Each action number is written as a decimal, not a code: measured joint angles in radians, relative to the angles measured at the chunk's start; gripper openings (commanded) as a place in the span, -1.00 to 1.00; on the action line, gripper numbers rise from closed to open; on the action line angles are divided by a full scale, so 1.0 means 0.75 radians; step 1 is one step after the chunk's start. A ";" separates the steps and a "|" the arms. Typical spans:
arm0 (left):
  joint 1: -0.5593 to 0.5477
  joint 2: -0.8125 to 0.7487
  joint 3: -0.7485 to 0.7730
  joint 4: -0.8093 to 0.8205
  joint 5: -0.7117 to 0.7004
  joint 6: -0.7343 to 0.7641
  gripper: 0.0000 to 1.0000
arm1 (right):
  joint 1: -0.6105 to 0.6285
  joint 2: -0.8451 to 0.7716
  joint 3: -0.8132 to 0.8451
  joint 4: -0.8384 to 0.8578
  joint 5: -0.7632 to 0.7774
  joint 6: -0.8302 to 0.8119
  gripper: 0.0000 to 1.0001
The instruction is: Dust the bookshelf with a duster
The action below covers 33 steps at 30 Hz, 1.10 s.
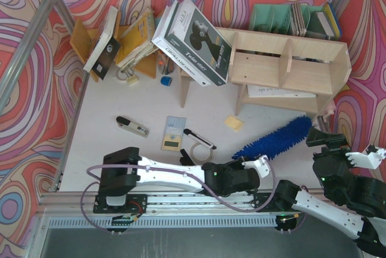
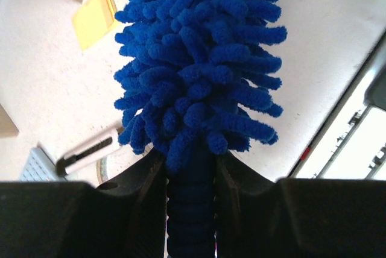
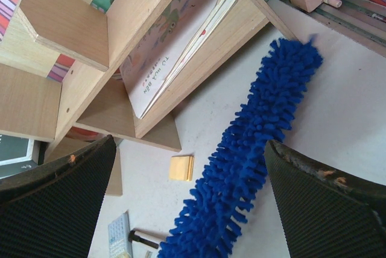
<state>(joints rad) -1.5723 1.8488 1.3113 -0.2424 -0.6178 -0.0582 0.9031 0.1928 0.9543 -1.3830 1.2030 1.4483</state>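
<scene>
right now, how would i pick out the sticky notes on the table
Start at the pale bookshelf at the back right of the overhead view. Just in front of it, left of the blue duster, lies the sticky pad. It is the only small plain yellow square there.

White table (image 1: 108, 149): bookshelf (image 1: 301, 71) back right, duster (image 1: 280, 137) held in my left gripper, yellow sticky pad (image 1: 234, 123), black pen (image 1: 199, 138), tape ring (image 1: 199, 151), calculator (image 1: 174, 132), box cutter (image 1: 132, 126).
</scene>
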 measured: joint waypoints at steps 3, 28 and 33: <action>-0.020 -0.098 -0.035 0.036 0.027 0.060 -1.00 | 0.000 -0.003 0.000 0.000 0.000 0.000 0.97; 0.098 -0.052 -0.055 0.220 0.151 0.257 -1.00 | 0.000 -0.004 0.000 0.000 0.000 0.000 0.97; 0.098 -0.026 -0.098 0.176 0.166 0.227 -1.00 | 0.000 -0.004 0.000 0.000 0.000 0.000 0.97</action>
<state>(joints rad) -1.4990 1.8290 1.2381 -0.1101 -0.4934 0.1120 0.9031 0.1902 0.9543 -1.3830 1.2030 1.4483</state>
